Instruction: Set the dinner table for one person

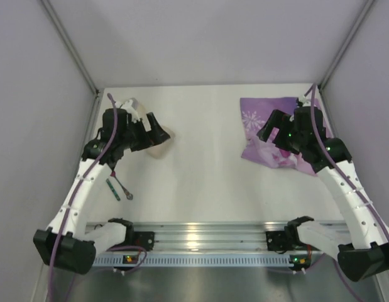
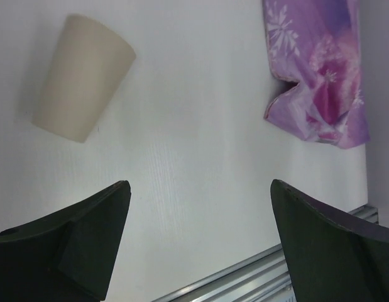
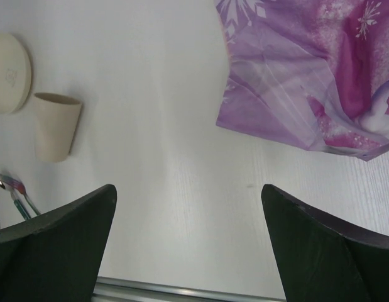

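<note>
As I look down the left wrist camera, the left gripper (image 2: 197,242) has its two dark fingers (image 2: 68,245) spread as wide as they go, with nothing between them but bare white table (image 2: 181,163). Up and to the left of those fingers is a cream cup (image 2: 81,78), well apart from them. I cannot tell if it stands or lies on its side. The right gripper (image 3: 188,245) is the same: wide apart, holding nothing, hanging over bare table. Past it, up on the right, is the purple mat (image 3: 307,82) with snowflakes on it, mostly flat, but crumpled and folded in one part. From the top camera I see the table as a big white board filling the middle, with a ribbed metal rail (image 1: 200,236) along the near edge where the arms are bolted. The left gripper sits over the far left part, just beside the cup, and a cream plate (image 3: 9,72) lies just beyond the cup, near the far left corner. A spoon (image 1: 125,189) and a green-handled piece (image 1: 112,189) lie side by side near the left edge, closer to me than the cup. The mat is in the far right corner, and the right arm (image 1: 345,182) hangs over it.
</note>
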`<state>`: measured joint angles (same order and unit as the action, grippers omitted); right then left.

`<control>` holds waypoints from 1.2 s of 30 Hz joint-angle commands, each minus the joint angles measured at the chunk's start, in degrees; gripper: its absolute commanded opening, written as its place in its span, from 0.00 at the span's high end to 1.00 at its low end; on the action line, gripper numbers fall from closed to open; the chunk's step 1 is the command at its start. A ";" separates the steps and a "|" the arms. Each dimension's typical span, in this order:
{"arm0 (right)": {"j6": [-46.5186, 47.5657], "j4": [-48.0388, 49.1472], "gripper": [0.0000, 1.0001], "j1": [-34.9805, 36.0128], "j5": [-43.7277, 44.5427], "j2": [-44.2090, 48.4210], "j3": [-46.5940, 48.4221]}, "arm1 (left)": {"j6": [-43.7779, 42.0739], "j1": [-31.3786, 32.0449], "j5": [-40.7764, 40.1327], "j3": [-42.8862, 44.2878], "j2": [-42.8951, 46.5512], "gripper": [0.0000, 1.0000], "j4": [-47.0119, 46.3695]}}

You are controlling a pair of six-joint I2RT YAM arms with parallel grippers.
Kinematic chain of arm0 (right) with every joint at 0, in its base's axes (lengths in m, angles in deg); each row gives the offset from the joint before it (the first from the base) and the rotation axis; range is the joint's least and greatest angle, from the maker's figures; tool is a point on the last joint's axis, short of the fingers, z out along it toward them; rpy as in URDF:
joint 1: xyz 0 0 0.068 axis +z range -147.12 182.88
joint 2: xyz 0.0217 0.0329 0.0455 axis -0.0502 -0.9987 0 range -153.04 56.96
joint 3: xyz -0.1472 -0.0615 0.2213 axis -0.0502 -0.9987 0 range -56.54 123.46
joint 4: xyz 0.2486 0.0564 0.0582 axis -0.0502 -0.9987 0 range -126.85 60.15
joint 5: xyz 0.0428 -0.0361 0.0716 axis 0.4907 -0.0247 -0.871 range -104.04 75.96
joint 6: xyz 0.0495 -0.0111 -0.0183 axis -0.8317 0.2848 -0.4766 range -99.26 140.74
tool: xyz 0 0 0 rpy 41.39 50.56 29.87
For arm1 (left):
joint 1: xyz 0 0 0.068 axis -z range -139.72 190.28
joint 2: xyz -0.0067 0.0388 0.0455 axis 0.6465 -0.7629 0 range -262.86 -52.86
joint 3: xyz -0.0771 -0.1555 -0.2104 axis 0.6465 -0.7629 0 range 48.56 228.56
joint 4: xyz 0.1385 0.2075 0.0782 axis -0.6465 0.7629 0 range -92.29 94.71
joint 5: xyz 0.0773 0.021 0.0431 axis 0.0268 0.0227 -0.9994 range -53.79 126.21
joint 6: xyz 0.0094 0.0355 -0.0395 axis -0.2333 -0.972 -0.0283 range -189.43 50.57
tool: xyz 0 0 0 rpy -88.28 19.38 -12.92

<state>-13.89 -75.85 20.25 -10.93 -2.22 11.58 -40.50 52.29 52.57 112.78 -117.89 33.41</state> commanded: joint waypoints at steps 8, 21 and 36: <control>3.16 -4.97 0.00 0.39 2.07 3.72 3.42 | 9.14 0.12 -1.92 -5.79 7.91 0.01 -1.71; 4.75 5.09 0.00 4.85 -23.22 -2.25 -7.80 | 4.99 19.18 -11.53 0.37 -8.18 0.02 4.82; -7.73 28.59 0.00 23.41 -46.26 -13.86 -28.57 | 9.21 20.77 -12.32 -10.60 -1.32 0.02 6.40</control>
<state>-17.54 -55.91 41.66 -50.25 -15.22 -17.05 -33.09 72.90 40.79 104.50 -120.93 39.11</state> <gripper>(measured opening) 0.996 0.985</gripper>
